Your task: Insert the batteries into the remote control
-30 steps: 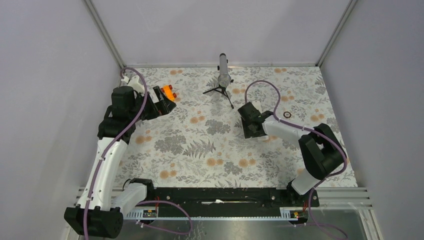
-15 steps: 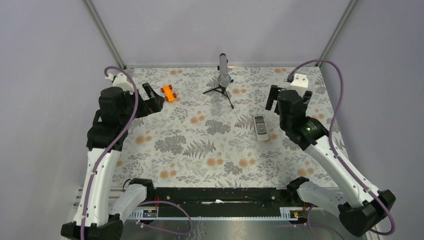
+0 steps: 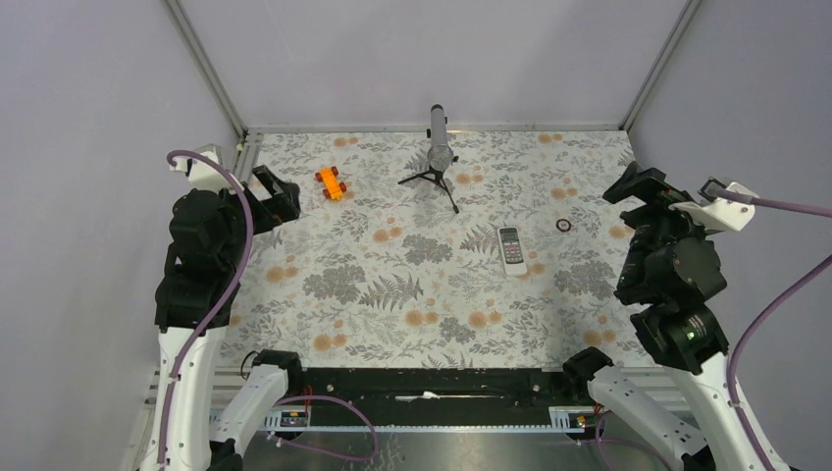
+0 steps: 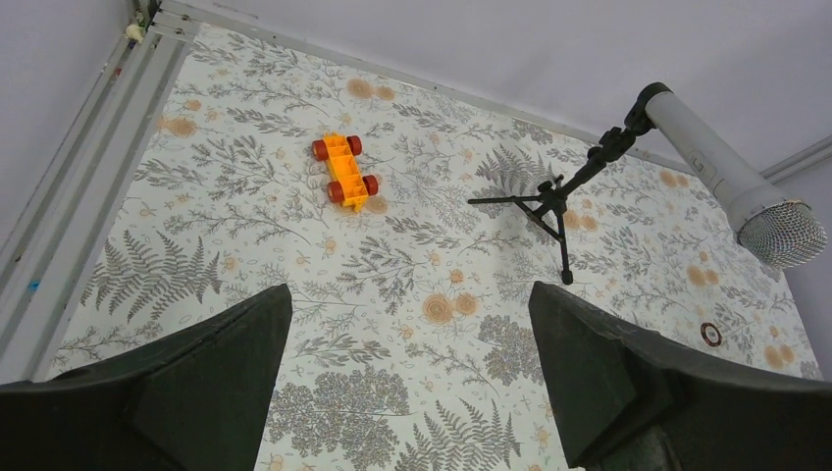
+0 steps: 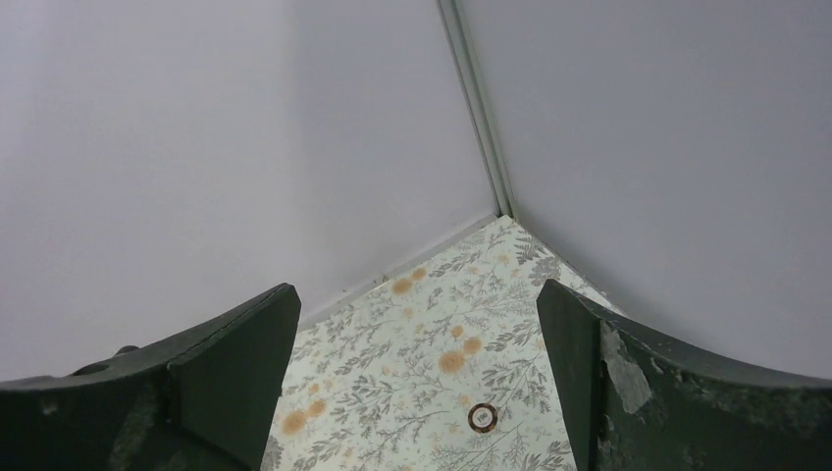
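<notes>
The white remote control lies flat on the flowered table, right of centre, display end toward the back, with nothing touching it. The batteries are out of view in every frame. My left gripper hangs raised at the far left, open and empty; the left wrist view shows its dark fingers wide apart over bare cloth, the left gripper aimed at the table's back. My right gripper is raised at the far right, well clear of the remote, open and empty, and the right gripper faces the back right corner.
An orange toy car sits back left, just ahead of the left gripper. A microphone on a small black tripod stands at the back centre. A small dark ring-shaped chip lies right of the remote.
The right arm has lifted off the remote and swung back to the right with its jaws opening; the remote stays on the table. The left arm has drawn back left from the toy car.
</notes>
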`<state>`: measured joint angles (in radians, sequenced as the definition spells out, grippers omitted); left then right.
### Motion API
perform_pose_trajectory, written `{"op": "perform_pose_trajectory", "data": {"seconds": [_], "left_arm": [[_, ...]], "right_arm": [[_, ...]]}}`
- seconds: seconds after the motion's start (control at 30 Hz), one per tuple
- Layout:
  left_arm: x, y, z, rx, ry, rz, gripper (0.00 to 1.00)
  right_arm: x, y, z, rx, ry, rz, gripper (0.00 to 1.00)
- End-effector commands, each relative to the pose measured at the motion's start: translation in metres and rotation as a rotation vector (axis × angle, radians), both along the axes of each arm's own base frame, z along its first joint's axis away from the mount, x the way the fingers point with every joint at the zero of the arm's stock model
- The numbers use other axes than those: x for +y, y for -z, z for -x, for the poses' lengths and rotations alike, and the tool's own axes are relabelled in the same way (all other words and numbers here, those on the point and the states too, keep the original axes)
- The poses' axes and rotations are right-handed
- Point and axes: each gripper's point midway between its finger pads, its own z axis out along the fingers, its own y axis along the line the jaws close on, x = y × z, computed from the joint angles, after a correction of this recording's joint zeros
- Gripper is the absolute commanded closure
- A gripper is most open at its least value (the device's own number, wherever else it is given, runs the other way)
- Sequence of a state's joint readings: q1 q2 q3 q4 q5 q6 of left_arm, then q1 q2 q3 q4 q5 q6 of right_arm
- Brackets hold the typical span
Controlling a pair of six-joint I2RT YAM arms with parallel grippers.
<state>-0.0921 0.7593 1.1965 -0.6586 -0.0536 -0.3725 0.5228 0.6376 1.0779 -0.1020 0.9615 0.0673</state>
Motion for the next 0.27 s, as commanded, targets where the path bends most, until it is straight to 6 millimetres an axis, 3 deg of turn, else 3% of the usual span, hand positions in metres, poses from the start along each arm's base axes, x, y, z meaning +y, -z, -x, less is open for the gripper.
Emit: {"op": "perform_pose_trajectory", "data": {"seconds": [0.0,0.23], "left_arm": [[-0.0002,-0.0172,-0.0007,-0.068,0.005,-0.001,0.01],[-0.0064,-0.0138,-0.0026,-0.060,0.041,-0.001,0.01]], "right_arm": [[-0.0101,0.0008,0.0043,-0.026,0.061,-0.019,0.00],[-0.0105,0.0104,0.0070,-0.011,0.055,-0.035,0.00]]}}
